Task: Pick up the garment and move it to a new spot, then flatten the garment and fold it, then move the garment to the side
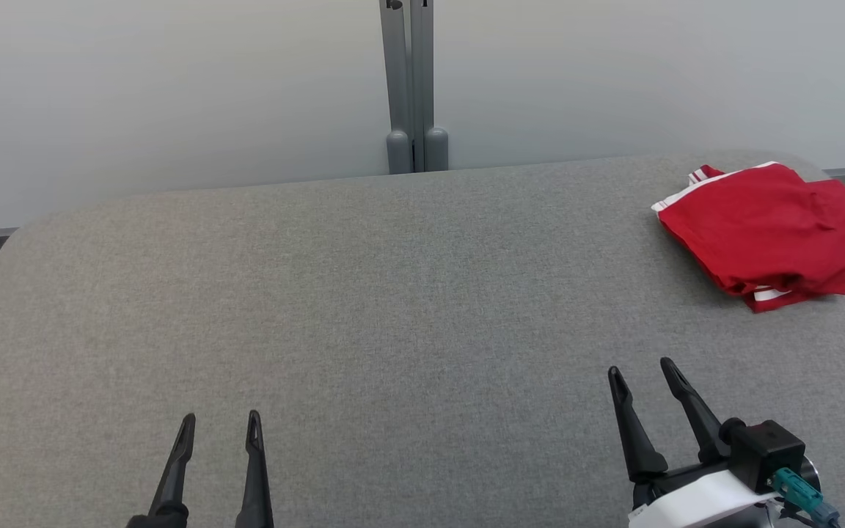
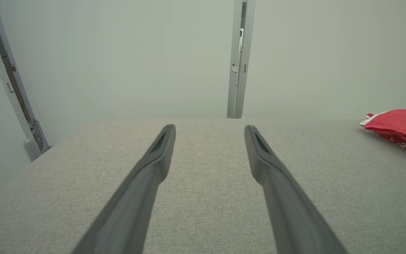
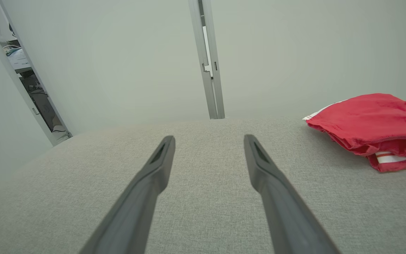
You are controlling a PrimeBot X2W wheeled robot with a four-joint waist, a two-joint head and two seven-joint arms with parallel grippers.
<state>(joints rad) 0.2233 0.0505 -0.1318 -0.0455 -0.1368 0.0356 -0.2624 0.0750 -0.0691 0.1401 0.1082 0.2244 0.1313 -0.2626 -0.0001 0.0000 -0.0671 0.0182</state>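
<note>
You are looking across a wide grey surface [image 1: 364,293] whose far edge is rounding off into soft corners at the left and the right. A pale wall [image 1: 173,88] is running close behind it. A grey metal post [image 1: 411,81] is standing just behind the far edge, near the middle. The garment [image 1: 767,220] is lying at the far right, close to that rounded corner. Its right part is running out of the head view, so you cannot tell how near it is sitting to the right edge. Bare grey cover is stretching across the whole middle and left, giving you broad room to move.

The surface is showing a fine woven, matte cloth cover, lying flat. The garment is soft red cloth with white stripes along its hems. It is folded into a rough, slightly rumpled rectangle, with its layers bunching at the near edge.

The left end effector [image 1: 221,418] is pointing toward the far side at the near left. Its two long, dark, tapered fingers are standing wide apart and gripping nothing. The right end effector [image 1: 642,368] is sitting at the near right, well apart from the garment, with its fingers likewise spread wide and empty.
</note>
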